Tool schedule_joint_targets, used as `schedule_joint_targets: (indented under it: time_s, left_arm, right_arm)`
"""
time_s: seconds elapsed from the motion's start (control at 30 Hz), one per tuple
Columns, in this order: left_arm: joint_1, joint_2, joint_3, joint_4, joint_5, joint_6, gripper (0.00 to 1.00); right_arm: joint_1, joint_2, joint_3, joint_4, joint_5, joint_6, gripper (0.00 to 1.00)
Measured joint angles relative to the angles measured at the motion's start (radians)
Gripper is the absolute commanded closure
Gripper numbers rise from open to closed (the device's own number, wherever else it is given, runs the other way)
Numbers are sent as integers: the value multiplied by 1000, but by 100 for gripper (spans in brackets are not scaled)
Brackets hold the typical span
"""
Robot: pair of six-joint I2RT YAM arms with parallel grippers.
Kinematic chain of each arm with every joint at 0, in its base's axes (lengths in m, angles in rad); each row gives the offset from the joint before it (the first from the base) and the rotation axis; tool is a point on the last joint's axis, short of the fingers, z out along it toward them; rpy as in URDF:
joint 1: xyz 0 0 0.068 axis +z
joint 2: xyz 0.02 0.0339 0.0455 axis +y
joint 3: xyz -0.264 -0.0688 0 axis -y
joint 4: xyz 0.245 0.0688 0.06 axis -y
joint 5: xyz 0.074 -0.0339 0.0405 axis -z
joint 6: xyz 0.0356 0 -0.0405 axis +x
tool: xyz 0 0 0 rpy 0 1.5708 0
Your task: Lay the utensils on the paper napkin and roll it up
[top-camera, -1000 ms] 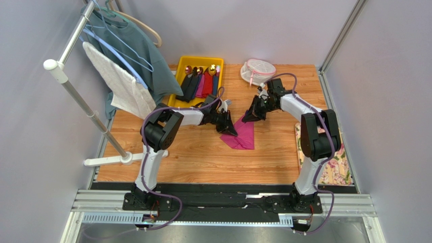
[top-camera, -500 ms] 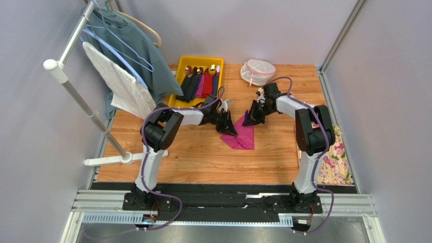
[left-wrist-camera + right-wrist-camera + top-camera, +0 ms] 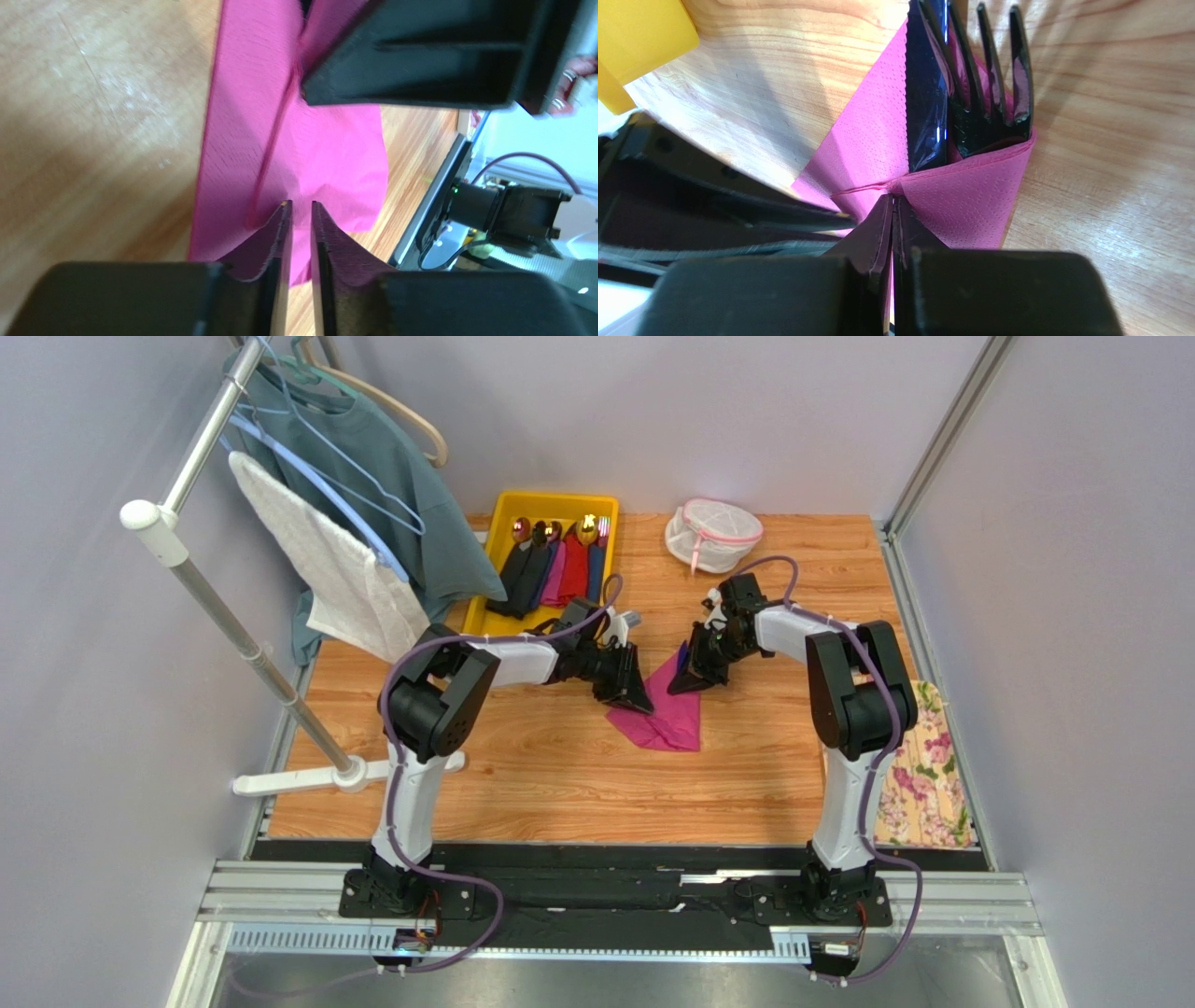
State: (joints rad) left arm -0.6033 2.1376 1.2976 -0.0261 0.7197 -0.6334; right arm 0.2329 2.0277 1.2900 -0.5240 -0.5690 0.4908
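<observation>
Black right tool (image 3: 892, 210), jaws closed, pinches a fold of the magenta paper napkin (image 3: 962, 199) at lower centre. Dark utensils (image 3: 980, 105) lie tucked inside it, upper centre. Left tool (image 3: 297, 213) stands slightly parted over the napkin on the wooden table (image 3: 84, 140).

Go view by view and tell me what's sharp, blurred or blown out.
Top external: evenly lit, sharp, only soft shadows near the paper napkin. Left wrist: napkin and table blurred, left gripper dark and soft, far right washed out. Right wrist: fork tines crisp, glare streak on the dark utensil beside it, right gripper a dark unfocused mass.
</observation>
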Motion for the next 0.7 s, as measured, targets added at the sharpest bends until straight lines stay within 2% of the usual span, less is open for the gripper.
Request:
schedule_joint_targets:
  time_s: [0.1, 0.3, 0.5, 0.7]
  left_arm:
    - [-3, -39, -23, 3, 5, 23, 70]
    - [-55, -90, -27, 47, 55, 55, 70]
    - [-124, -87, -27, 47, 87, 80, 75]
    - [-120, -18, -14, -2, 71, 109, 82]
  right_arm:
    - [0, 0, 0, 0, 1, 3, 100]
    - [0, 5, 1, -1, -5, 18, 100]
    - [-1, 13, 8, -7, -13, 27, 100]
    - [-1, 13, 9, -8, -14, 29, 100]
